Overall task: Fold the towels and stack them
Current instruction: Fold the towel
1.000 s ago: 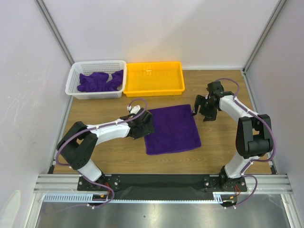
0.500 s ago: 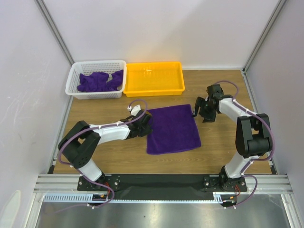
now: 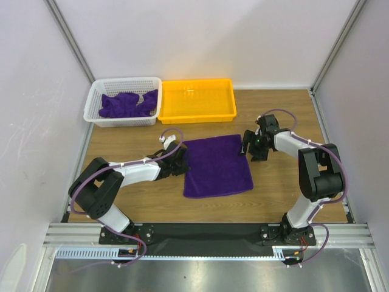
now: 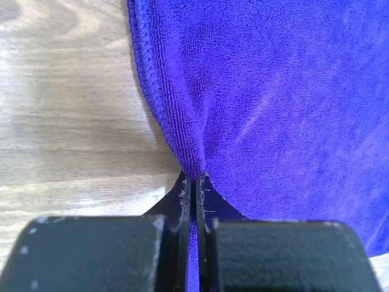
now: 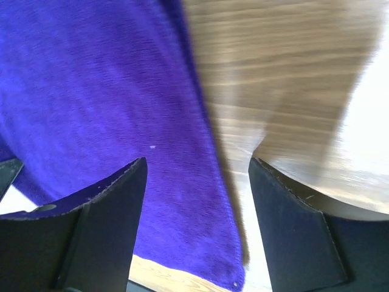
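Top view: spread towel (image 3: 219, 167) flat on table (image 3: 279, 188), between arms. Left claw (image 3: 177, 162) at towel's left edge. Right claw (image 3: 251, 146) at its right edge. Crumpled towels (image 3: 124, 103) heaped in white basket (image 3: 91, 104), yellow tray (image 3: 233, 100) just beside basket.

Left wrist: left claw closed tight, pinching towel's edge, cloth pulled into small ridge.

Right wrist: right claw spread wide, straddling towel's right edge, gripping nothing.
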Action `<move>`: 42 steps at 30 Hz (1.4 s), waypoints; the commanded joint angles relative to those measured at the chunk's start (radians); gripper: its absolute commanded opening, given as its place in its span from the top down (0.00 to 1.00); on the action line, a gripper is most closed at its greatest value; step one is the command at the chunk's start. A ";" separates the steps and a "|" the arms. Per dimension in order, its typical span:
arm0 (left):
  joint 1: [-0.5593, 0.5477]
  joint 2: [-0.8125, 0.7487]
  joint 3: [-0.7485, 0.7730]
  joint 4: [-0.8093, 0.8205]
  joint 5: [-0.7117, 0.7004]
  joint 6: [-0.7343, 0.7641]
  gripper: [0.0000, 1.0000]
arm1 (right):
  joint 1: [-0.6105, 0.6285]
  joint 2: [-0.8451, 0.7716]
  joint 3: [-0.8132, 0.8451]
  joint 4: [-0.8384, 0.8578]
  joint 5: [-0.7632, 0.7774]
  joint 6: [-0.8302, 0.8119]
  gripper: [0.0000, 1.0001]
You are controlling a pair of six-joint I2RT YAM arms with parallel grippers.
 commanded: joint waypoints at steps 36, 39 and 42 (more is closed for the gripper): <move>0.068 -0.011 0.015 -0.079 0.058 0.186 1.00 | 0.064 -0.020 -0.105 0.098 -0.053 0.038 1.00; 0.080 -0.063 0.057 -0.091 0.061 0.226 1.00 | 0.063 -0.090 -0.049 0.070 -0.053 0.038 1.00; 0.109 -0.110 0.126 -0.118 0.059 0.284 1.00 | 0.053 -0.144 0.022 0.047 -0.062 0.038 1.00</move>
